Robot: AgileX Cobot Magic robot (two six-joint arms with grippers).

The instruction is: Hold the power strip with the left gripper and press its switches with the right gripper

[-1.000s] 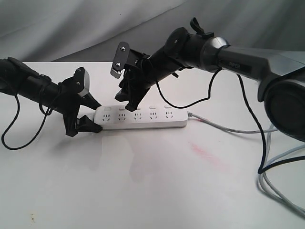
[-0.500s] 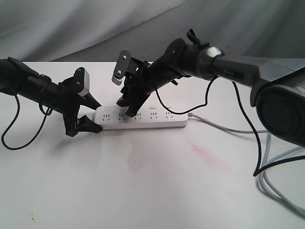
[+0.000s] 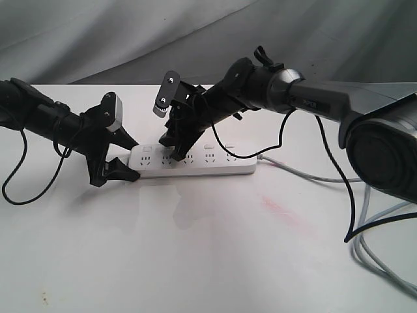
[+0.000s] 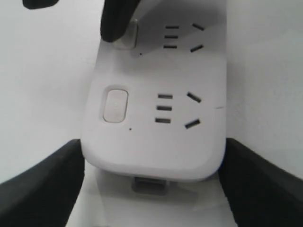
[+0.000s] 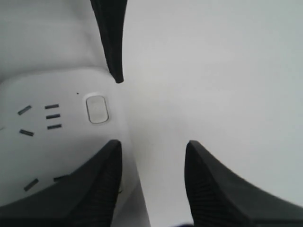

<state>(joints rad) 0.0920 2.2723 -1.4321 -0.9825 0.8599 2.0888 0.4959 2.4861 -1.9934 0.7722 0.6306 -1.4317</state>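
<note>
The white power strip (image 3: 195,160) lies flat on the white table, its grey cord running off to the right. My left gripper (image 3: 135,160) is shut on its left end, and the left wrist view shows a black finger (image 4: 42,189) against each side of the power strip (image 4: 156,137). My right gripper (image 3: 171,149) reaches down from above with its fingers apart. One fingertip (image 4: 116,23) rests on the second of the switches (image 4: 129,37). The first switch (image 4: 115,104) is uncovered. In the right wrist view the right gripper (image 5: 152,144) holds nothing, and one finger lies over the strip (image 5: 52,94).
The grey cord (image 3: 296,171) trails towards a bundle of cables (image 3: 384,261) at the right edge. The right arm's bulky base (image 3: 388,150) fills the right side. A pink smear (image 3: 280,210) marks the table. A grey cloth (image 3: 98,32) hangs behind.
My right gripper has shifted slightly left and come down, so its fingertip now sits on the second switch. The left gripper and the strip have not moved.
</note>
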